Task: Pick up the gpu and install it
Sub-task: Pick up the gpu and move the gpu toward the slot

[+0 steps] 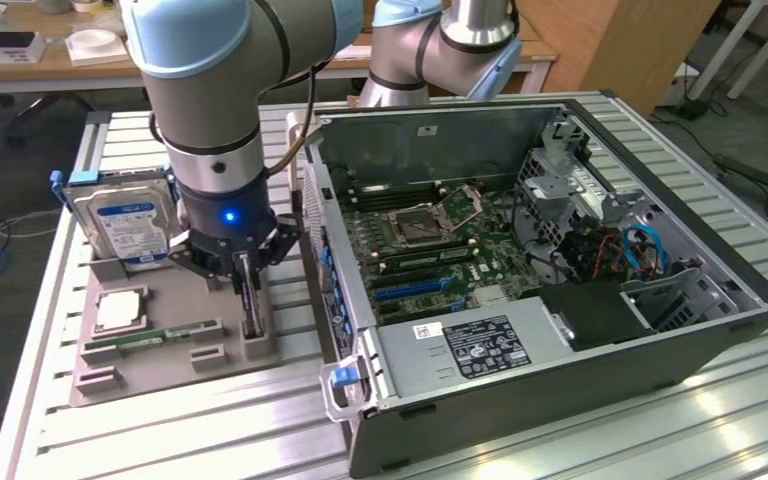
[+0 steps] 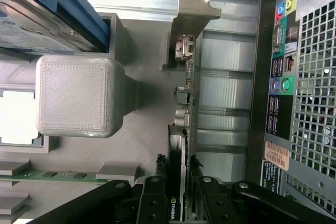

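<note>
The gpu (image 1: 253, 312) stands on edge in a slot at the exterior view's right end of the grey holder tray (image 1: 131, 385). My gripper (image 1: 244, 272) reaches straight down over it. In the wrist view the thin card with its black heatsink and silvery bracket (image 2: 191, 35) runs between my two black fingers (image 2: 155, 184). The gripper (image 2: 177, 179) is shut on the card's edge. The open computer case (image 1: 704, 330) lies beside the tray, with the motherboard (image 1: 438, 235) and a blue slot (image 1: 411, 290) exposed.
On the tray are a silver hard drive with a blue label (image 1: 124, 215), a square chip (image 1: 120, 310) and a slim green memory stick (image 1: 157, 335). The case's rear panel with ports (image 2: 281, 77) stands close beside the card. A slatted metal table (image 1: 704, 430) carries everything.
</note>
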Available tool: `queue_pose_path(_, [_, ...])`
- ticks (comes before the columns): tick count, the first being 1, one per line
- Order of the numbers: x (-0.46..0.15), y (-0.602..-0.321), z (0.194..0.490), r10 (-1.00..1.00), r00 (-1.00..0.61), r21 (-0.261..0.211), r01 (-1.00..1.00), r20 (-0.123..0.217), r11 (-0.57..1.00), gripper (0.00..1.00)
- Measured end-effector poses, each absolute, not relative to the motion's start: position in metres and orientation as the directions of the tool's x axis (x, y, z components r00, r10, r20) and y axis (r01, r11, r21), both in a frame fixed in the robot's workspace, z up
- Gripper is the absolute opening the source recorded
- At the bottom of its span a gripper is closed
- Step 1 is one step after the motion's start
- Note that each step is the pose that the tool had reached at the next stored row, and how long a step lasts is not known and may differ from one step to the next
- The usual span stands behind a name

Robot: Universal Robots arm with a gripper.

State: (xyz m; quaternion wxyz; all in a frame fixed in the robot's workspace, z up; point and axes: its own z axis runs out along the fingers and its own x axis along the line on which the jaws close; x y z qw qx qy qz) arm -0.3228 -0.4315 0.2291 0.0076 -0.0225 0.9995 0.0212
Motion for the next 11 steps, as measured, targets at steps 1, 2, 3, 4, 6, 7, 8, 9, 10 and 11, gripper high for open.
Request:
queue_pose_path(1, [-0.3229,-0.4315,0.2291,-0.037,-0.999,0.042,-0.038,-0.016,0.998,0.27])
queue_pose_path(2, [-0.3229,-0.4315,0.2291,-0.029,-0.999,0.042,-0.030,-0.016,0.999,0.27])
queue_pose_path(3, [-0.3229,-0.4315,0.2292,-0.024,-1.000,0.042,-0.025,-0.016,0.999,0.27])
queue_pose_path(4, [-0.3230,-0.4315,0.2292,-0.023,-1.000,0.042,-0.024,-0.016,0.999,0.27])
queue_pose_path(6, [-0.3230,-0.4315,0.2292,-0.023,-1.000,0.042,-0.024,-0.016,0.999,0.27])
queue_pose_path(7, [-0.3230,-0.4315,0.2292,-0.023,-1.000,0.042,-0.024,-0.016,0.999,0.27])
queue_pose_path(8, [-0.3230,-0.4315,0.2292,-0.023,-1.000,0.042,-0.024,-0.016,0.999,0.27])
queue_pose_path(9, [-0.3230,-0.4315,0.2292,-0.023,-1.000,0.042,-0.024,-0.016,0.999,0.27])
queue_pose_path(10, [-0.3230,-0.4315,0.2292,-0.023,-1.000,0.042,-0.024,-0.016,0.999,0.27])
queue_pose_path(11, [-0.3230,-0.4315,0.2292,-0.023,-1.000,0.042,-0.024,-0.016,0.999,0.26])
